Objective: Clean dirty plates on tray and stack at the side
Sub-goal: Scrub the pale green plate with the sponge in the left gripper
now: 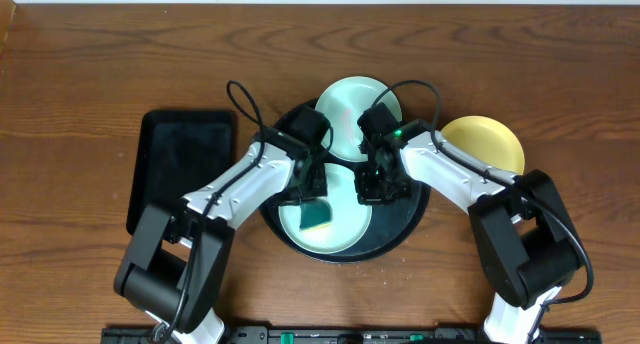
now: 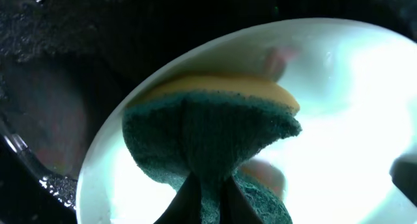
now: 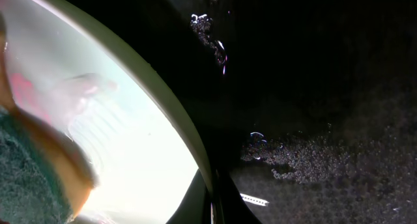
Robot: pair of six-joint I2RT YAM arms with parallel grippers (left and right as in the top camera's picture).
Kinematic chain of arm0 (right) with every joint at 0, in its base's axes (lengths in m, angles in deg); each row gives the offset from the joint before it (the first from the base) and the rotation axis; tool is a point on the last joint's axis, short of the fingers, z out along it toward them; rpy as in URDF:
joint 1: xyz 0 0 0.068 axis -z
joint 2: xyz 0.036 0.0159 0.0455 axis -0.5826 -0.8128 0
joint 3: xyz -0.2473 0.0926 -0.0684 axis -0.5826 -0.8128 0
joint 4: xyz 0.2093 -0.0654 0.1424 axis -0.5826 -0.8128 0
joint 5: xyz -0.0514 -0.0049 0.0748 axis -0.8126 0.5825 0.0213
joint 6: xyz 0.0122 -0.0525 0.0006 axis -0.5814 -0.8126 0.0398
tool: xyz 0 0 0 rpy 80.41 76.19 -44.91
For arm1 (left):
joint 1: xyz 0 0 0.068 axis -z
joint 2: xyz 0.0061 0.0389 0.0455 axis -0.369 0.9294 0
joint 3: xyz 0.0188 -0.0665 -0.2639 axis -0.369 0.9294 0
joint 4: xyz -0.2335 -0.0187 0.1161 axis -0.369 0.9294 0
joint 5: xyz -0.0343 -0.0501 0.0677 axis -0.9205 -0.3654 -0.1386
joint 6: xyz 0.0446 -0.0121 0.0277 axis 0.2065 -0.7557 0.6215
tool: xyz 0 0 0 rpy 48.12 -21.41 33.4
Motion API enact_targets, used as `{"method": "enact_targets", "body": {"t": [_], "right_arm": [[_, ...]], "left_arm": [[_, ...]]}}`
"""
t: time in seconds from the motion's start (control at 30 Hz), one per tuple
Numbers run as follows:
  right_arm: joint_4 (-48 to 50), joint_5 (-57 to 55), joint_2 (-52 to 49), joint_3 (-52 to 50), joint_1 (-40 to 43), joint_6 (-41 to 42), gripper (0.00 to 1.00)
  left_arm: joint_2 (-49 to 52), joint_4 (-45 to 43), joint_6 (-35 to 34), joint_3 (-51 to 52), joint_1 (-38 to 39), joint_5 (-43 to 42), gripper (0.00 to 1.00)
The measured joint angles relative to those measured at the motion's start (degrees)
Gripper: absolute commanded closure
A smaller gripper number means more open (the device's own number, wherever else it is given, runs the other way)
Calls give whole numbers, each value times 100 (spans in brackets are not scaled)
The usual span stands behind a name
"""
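A mint green plate (image 1: 345,229) lies on the round black tray (image 1: 410,219). My left gripper (image 1: 312,199) is shut on a green and yellow sponge (image 1: 318,217) and presses it on this plate (image 2: 352,120); the sponge is in the middle of the left wrist view (image 2: 208,133). My right gripper (image 1: 375,189) is shut on the plate's right rim (image 3: 176,113), one finger each side (image 3: 212,208). A second mint green plate (image 1: 350,109) leans on the tray's far edge. A pale yellow plate (image 1: 490,144) lies on the table to the right of the tray.
A smaller black rectangular tray (image 1: 180,164) lies to the left of the round tray. The round tray's wet speckled floor shows in the right wrist view (image 3: 313,159). The rest is brown wooden table (image 1: 80,84).
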Motion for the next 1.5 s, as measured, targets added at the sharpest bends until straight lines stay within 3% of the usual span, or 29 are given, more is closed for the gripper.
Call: {"method": "enact_targets", "body": {"t": [0.2,0.47,0.57,0.77,0.9,1.17,1.33,1.5], "right_arm": [[4,2,-2,2,0,0,99],[7,4,-2,2,0,2,99],[7,7,-2,2,0,2,99],[17,31,-4,0,0,4,99],[28,66,-13,2,0,4,99],[28,68,-13,2,0,7,99],[31,68,-13,2,0,7,99],[24,85,-15,0,11,7,99]], "left_arm": [[42,-199,671,-7,-20,-616,93],[98,-339,957,-7,-11,-1008,93],[103,-120,909,-151,20,-671,93],[118,627,621,-658,92,787,93],[118,881,516,-695,125,1102,93],[153,363,562,-507,415,376,93],[192,57,1032,-485,721,-306,93],[195,4,1246,-483,649,-195,93]]}}
